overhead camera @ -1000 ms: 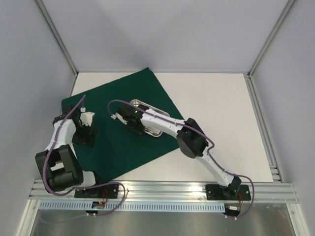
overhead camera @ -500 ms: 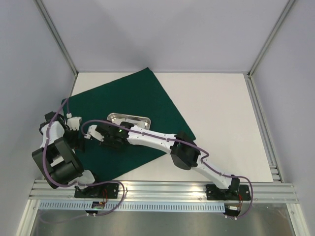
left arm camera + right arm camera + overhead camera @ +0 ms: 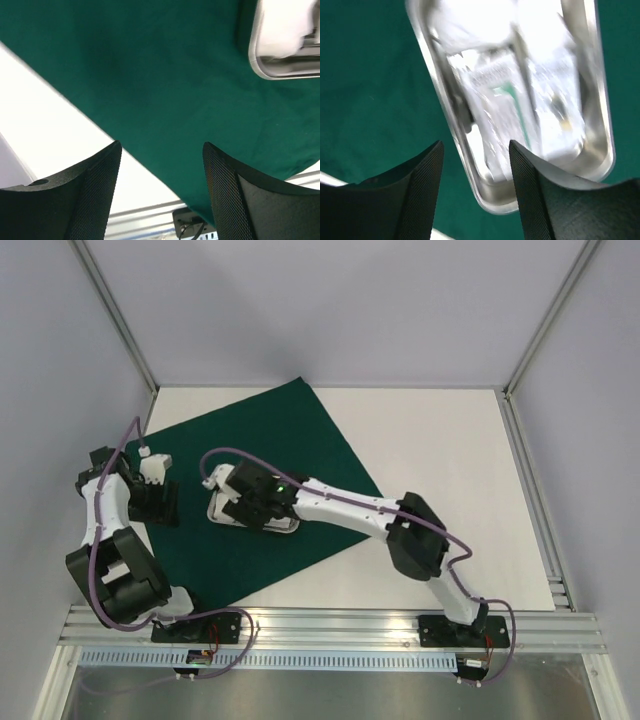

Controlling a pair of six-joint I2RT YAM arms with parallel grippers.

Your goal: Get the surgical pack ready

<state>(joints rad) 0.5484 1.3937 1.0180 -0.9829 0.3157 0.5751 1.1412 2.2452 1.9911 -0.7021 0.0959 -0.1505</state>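
top external view is showing the steel tray (image 3: 220,512) lying nearer and further left on the green cloth (image 3: 290,430) than half a second ago, now under the right gripper (image 3: 475,146), while that arm's elbow is swinging out to the right. its jaws are standing partly open over the tray's rim, with blurred white packets (image 3: 495,100) lying inside. the left gripper (image 3: 161,147) is hovering over the cloth's left edge, jaws wide and holding nothing.
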